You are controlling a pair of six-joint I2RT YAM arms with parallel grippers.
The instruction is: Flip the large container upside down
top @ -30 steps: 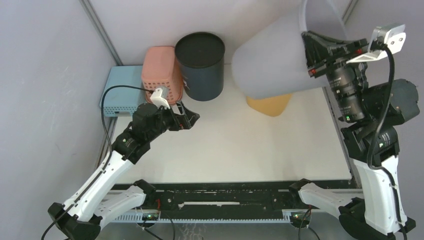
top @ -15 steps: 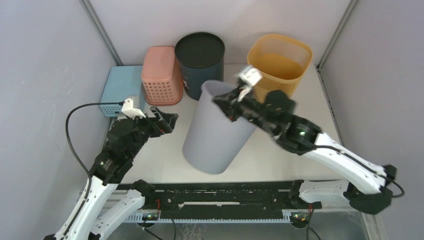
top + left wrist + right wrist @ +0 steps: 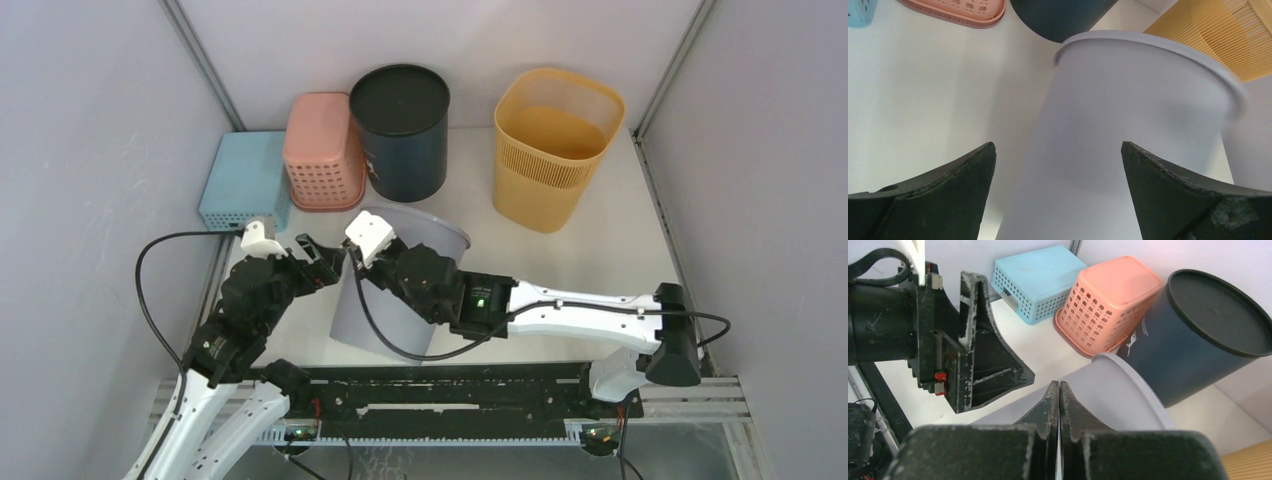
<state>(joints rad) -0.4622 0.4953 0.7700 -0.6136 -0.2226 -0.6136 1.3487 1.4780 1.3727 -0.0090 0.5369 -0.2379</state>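
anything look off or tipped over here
Only the grey bin: it lies on its side apart from the others, open end toward the back. The right gripper is shut on nothing near its rim, and the left gripper is open on either side of it. Nothing looks spilled or broken.

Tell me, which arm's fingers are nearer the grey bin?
Right. The right fingers are shut on nothing near the grey bin's rim; the left fingers are open beside it, not touching.

L hand (image 3: 1058,146) spread wide; R hand (image 3: 1059,386) pinched tight, R arm (image 3: 560,300) low across leftward.
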